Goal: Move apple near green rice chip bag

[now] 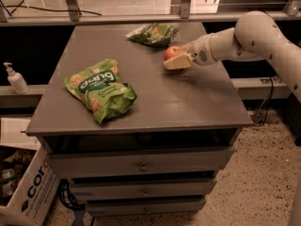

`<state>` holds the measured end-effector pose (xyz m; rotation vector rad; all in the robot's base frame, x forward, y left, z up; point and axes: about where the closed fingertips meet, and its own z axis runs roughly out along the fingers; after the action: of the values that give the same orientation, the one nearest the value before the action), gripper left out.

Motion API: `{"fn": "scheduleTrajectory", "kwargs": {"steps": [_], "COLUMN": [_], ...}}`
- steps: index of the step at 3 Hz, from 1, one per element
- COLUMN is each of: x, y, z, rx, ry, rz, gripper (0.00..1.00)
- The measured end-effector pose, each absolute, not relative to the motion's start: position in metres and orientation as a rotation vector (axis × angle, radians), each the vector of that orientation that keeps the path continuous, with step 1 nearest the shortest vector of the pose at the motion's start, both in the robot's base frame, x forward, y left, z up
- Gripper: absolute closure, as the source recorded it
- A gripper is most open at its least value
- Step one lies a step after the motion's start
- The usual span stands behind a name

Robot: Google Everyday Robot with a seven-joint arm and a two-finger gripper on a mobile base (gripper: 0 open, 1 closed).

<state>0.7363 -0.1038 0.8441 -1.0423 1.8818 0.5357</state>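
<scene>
Two bags are lying on the gray cabinet top that we are working over. Our gripper is hanging over the right back part of the top, at the end of our white arm, which is reaching in from the right. It is sitting right against the apple, on its front side, and is covering its lower part. We are not able to tell if the gripper is spread around the apple or pinching it. The apple is sitting near the dark bag, which is lying at the back edge. The dang bag is lying flat on the left front part, well apart from the apple. One pump bottle is standing on a ledge at the left.
</scene>
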Motion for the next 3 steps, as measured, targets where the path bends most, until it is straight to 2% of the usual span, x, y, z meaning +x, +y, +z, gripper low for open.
{"fn": "scheduleTrajectory", "kwargs": {"steps": [2,3], "x": [0.684,0.632], "y": [-0.098,-0.085], "z": [0.874,0.890], "rx": [-1.103,-1.205], "ry": [1.801,1.720], "rz": [0.696,0.820], "gripper": [0.95,1.00]}}
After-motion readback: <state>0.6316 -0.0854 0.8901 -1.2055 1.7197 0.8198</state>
